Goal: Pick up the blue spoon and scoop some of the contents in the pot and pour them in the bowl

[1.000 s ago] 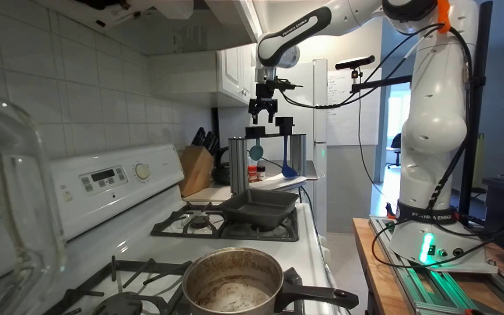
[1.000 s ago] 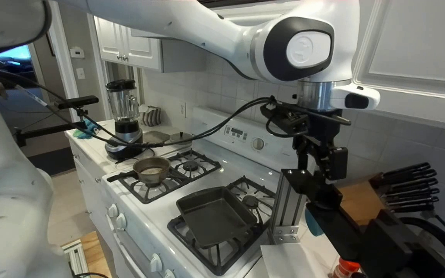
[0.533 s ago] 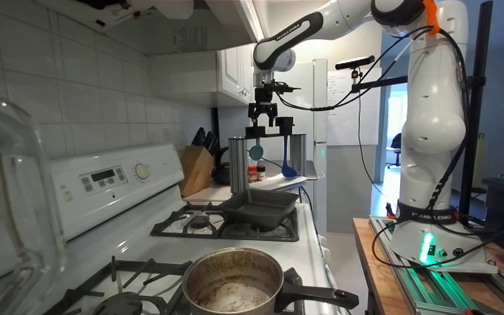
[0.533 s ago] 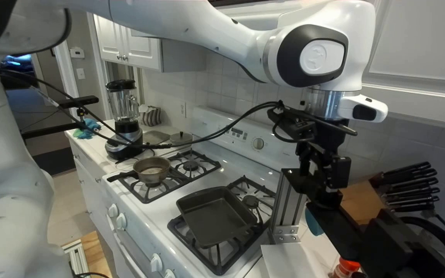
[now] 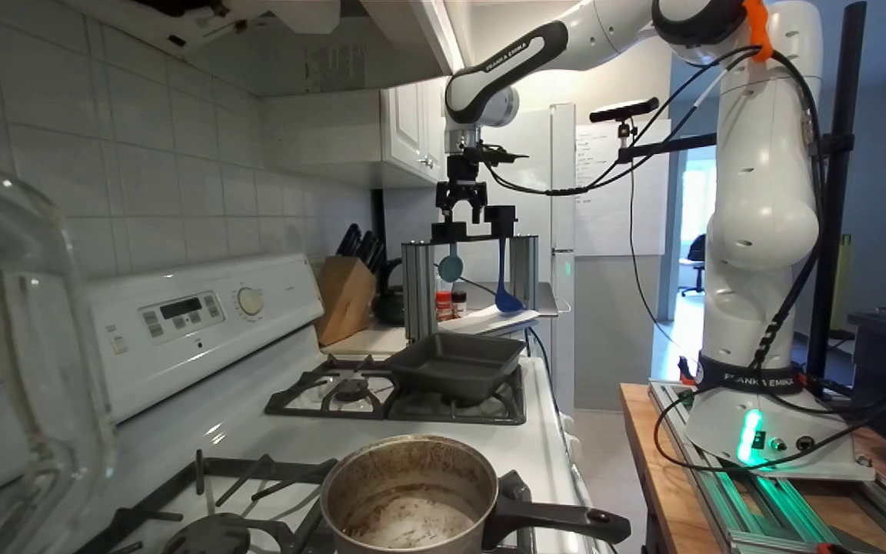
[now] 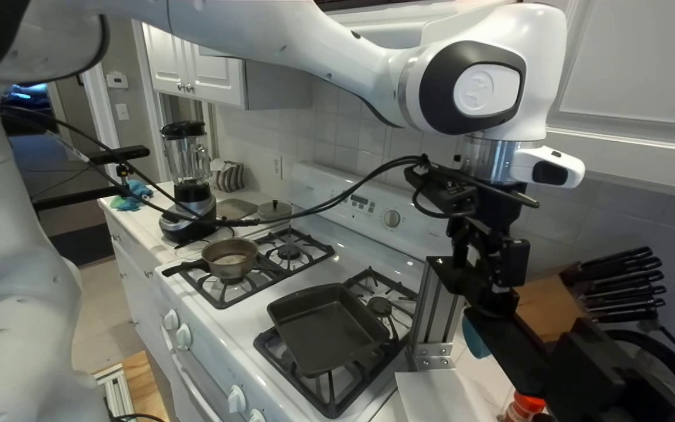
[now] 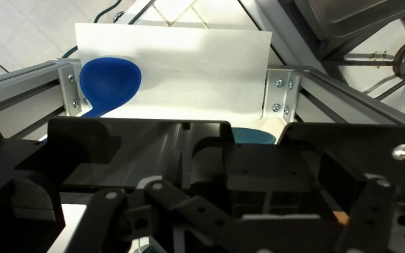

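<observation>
We see the pincer (image 5: pixel 462 218) spread close above the black block (image 5: pixel 449 232), the teal-blue spoon (image 5: pixel 451 268) hanging upright beneath, so lowering likely comes next.

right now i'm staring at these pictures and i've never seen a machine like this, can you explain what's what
You are seeing a white robot arm with a black gripper at its end. Two viewpoints stand outside it, in different places; the wrist view looks down past the gripper itself. On the stove sit a steel pot and a flat black pan. Beside the stove, a metal rack carries a teal-blue spoon and a dark blue spoon, both hanging scoop down. The gripper's jaws stand apart at the top of the rack, close to the black block above the teal-blue spoon. So nothing appears to be held.
</observation>
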Available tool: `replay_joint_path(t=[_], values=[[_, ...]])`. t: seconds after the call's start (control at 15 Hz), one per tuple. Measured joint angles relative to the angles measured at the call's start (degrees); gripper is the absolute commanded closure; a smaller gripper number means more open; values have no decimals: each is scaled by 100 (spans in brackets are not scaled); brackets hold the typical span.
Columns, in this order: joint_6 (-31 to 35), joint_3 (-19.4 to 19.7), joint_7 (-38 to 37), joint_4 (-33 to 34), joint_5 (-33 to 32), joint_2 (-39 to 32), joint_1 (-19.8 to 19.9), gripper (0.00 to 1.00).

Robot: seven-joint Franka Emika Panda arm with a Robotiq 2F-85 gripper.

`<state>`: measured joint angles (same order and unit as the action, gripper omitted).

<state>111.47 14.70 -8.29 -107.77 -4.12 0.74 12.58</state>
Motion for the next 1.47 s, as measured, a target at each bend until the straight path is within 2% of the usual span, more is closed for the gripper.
replay_joint_path(t=[0.93,1.47], values=[[4,-4,17,32,224,-161,10,0],[6,-2,17,263,231,-371,18,0]])
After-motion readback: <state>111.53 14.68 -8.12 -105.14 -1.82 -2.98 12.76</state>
